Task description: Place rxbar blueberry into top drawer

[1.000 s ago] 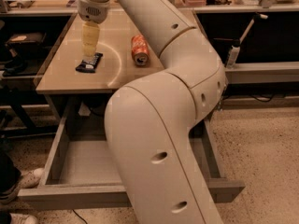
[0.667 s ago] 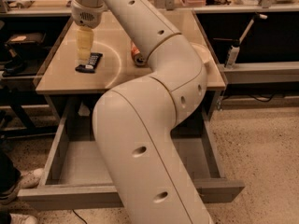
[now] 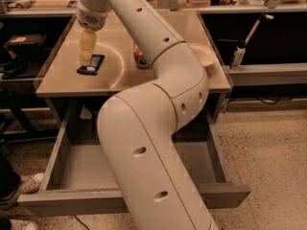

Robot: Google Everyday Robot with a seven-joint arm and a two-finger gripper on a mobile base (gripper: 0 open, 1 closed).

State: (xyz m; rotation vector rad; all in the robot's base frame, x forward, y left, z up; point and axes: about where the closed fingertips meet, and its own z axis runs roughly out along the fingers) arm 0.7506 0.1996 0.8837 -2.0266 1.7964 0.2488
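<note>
The rxbar blueberry (image 3: 92, 64), a flat dark bar with white lettering, lies on the tan tabletop (image 3: 62, 83) near its left front. My gripper (image 3: 85, 60) hangs straight down from the wrist over the bar's left end, well above the tabletop. The top drawer (image 3: 79, 171) stands pulled open below the table, with a bare grey bottom and a grey front panel (image 3: 67, 202). My own arm hides the drawer's middle.
An orange soda can (image 3: 139, 60) lies on the table behind my arm, mostly hidden. A pale round dish (image 3: 207, 56) sits at the table's right edge. A spray bottle (image 3: 238, 56) stands on the right shelf. A person's shoe (image 3: 21, 186) is at the drawer's left.
The arm has swung left and the gripper has come slightly left and down, closer over the bar's left end. The bar and the drawer have not moved.
</note>
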